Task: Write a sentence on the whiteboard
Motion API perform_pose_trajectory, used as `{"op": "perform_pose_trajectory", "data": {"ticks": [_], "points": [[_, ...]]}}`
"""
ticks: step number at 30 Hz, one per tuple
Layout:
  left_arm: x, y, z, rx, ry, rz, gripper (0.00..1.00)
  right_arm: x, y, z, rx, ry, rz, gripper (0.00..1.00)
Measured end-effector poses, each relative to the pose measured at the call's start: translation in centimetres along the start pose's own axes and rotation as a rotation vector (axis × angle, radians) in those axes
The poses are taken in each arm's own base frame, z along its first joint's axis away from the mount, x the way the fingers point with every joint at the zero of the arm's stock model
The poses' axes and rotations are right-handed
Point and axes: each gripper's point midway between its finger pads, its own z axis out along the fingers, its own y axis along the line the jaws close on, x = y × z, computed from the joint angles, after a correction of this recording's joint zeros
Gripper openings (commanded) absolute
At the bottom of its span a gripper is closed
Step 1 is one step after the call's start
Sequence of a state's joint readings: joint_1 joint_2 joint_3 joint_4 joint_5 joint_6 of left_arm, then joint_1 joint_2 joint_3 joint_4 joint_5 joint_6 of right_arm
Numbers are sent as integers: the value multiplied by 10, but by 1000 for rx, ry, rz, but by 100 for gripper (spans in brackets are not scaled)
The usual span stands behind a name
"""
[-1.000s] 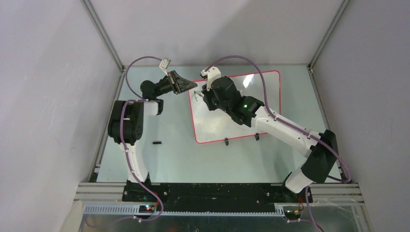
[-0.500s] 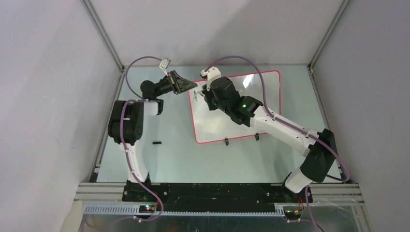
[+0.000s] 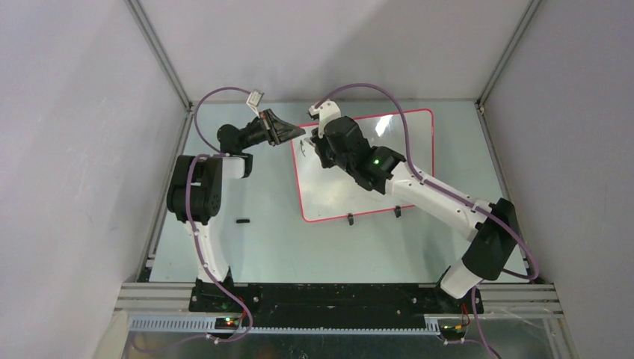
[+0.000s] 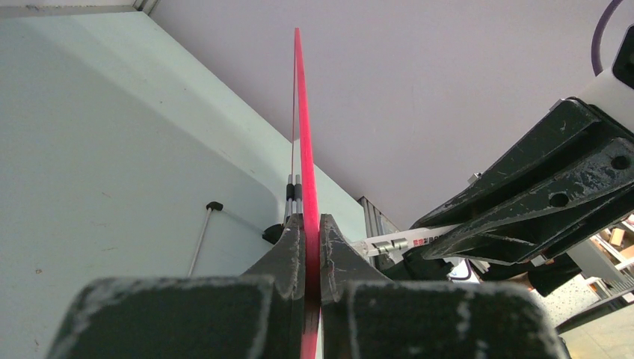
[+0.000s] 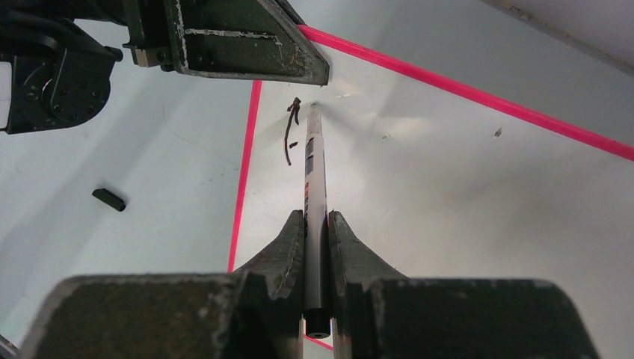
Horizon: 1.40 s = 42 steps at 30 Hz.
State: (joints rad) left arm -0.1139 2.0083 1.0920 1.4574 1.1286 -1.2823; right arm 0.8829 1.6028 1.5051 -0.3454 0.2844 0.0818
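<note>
The whiteboard [image 3: 340,196], glossy white with a red-pink rim, is held at a slant over the table, far edge raised, right of centre. My left gripper [image 3: 294,136] is shut on the rim [image 4: 303,134] at the board's far left corner. My right gripper [image 5: 317,221] is shut on a grey marker [image 5: 314,176] whose tip rests on the board just inside that corner. Of the sentence, only a short black stroke [image 5: 288,138] with a small dash beside it shows, left of the marker tip. From above, these marks [image 3: 303,147] sit between the two grippers.
A small black marker cap [image 3: 241,221] lies on the table left of the board, also seen at the left of the right wrist view as the cap [image 5: 109,199]. Two black clip feet [image 3: 350,219] stand on the board's near edge. Enclosure walls stand close on three sides.
My right gripper with the marker has shifted slightly toward the board's far left corner. The left gripper and the board have stayed put.
</note>
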Motion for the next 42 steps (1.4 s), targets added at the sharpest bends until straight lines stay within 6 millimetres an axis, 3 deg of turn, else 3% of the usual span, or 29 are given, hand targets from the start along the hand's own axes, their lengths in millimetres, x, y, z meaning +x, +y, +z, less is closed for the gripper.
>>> {"op": "perform_pose_trajectory", "data": {"ticks": [19, 42], "points": [[0, 0, 0, 0, 0, 0, 0, 9, -2, 1, 8, 29, -9, 0], [0, 0, 0, 0, 0, 0, 0, 23, 10, 0, -36, 68, -19, 0]]}}
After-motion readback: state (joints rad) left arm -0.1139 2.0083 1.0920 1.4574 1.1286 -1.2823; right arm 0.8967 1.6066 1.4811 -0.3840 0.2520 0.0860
